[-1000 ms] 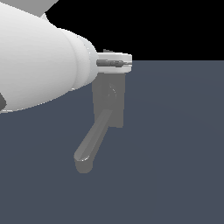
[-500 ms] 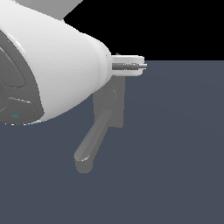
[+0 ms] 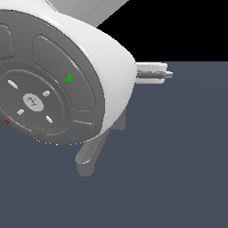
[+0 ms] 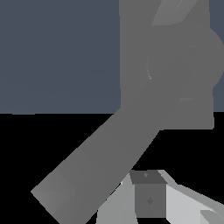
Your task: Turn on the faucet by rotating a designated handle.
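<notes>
In the exterior view my arm's big white body hides most of the faucet. Only its thick rounded spout and a strip of the block base show below it. My gripper sticks out towards the exterior view's right, above and beyond the block, fingers pressed together with nothing between them. The wrist view is close on the faucet: the round hub with the flat straight handle running out from it. My gripper hangs just beside the handle's edge; contact is unclear.
Flat dark blue-grey ground lies around the faucet. The white arm link with its dark round cap fills the exterior view's left and upper half.
The arm has swung closer to the exterior camera and now covers the block and hub. The gripper has slid towards the exterior view's right. The faucet spout has not moved.
</notes>
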Robot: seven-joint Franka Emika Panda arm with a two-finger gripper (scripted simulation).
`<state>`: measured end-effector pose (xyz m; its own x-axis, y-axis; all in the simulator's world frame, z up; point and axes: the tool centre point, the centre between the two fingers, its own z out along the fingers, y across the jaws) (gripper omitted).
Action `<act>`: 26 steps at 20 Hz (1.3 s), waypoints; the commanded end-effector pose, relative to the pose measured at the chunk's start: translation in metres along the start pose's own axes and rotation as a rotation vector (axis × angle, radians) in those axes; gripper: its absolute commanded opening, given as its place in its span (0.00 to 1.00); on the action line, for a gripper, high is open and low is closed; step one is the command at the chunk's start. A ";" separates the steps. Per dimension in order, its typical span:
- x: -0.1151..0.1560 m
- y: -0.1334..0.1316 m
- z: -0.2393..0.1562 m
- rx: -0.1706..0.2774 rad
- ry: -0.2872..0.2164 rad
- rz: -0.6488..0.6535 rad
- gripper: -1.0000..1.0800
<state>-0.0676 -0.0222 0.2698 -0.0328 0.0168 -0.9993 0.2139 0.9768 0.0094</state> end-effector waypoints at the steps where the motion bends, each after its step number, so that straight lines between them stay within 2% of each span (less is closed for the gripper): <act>1: -0.013 -0.011 0.009 0.014 -0.034 0.008 0.00; 2: -0.004 -0.008 0.002 0.014 -0.010 0.002 0.00; 26: 0.034 -0.058 0.010 0.014 -0.034 0.008 0.00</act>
<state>-0.0724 -0.0753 0.2353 -0.0049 0.0173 -0.9998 0.2245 0.9743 0.0158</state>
